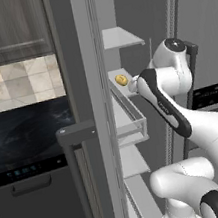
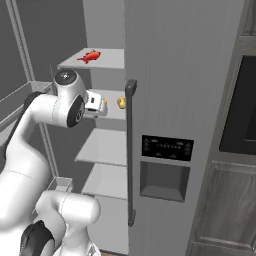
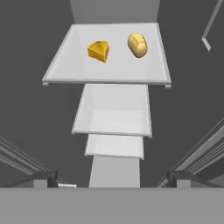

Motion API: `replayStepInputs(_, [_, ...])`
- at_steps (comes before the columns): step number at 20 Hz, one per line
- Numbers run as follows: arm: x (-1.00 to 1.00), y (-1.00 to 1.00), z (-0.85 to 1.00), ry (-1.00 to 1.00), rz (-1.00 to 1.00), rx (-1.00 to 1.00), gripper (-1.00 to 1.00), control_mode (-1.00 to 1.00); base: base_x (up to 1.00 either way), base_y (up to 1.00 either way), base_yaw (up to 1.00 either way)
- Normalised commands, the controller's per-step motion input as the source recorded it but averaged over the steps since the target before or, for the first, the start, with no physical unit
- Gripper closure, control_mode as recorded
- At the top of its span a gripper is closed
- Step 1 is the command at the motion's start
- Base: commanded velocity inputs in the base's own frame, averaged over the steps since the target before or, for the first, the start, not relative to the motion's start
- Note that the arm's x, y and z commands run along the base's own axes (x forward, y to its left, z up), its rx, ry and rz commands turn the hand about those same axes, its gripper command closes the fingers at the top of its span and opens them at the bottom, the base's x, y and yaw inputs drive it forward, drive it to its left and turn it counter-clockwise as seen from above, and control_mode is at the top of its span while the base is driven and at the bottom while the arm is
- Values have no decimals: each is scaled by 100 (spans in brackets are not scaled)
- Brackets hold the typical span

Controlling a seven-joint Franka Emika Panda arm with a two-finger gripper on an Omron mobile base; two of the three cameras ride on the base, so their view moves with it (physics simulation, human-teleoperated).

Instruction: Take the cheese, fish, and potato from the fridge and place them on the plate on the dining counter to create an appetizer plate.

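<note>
Spreading wide with nothing between its fingers, the gripper (image 2: 102, 106) hung inside the open fridge (image 2: 175, 75), near the potato (image 2: 121, 102) on a pale shelf (image 3: 65, 70). From the hand camera, the cheese (image 3: 99, 51) lay beside the potato, the two apart. The red fish (image 2: 89, 56) rested on the shelf above, about halfway back. A clear door bin (image 1: 133, 119) hung on the open door.

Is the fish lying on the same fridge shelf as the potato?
No. In the right base view the fish lies on the shelf above the one holding the potato.
</note>
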Motion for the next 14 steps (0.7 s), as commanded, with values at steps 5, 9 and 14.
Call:
replayStepInputs(5, [1, -4, 0, 0, 0, 0, -100, -100, 0, 0, 0])
replayStepInputs(9, [28, 0, 0, 1, 0, 0, -100, -100, 0, 0, 0])
replayStepInputs(14, [44, 0, -9, 0, -2, 0, -100, -100, 0, 0, 0])
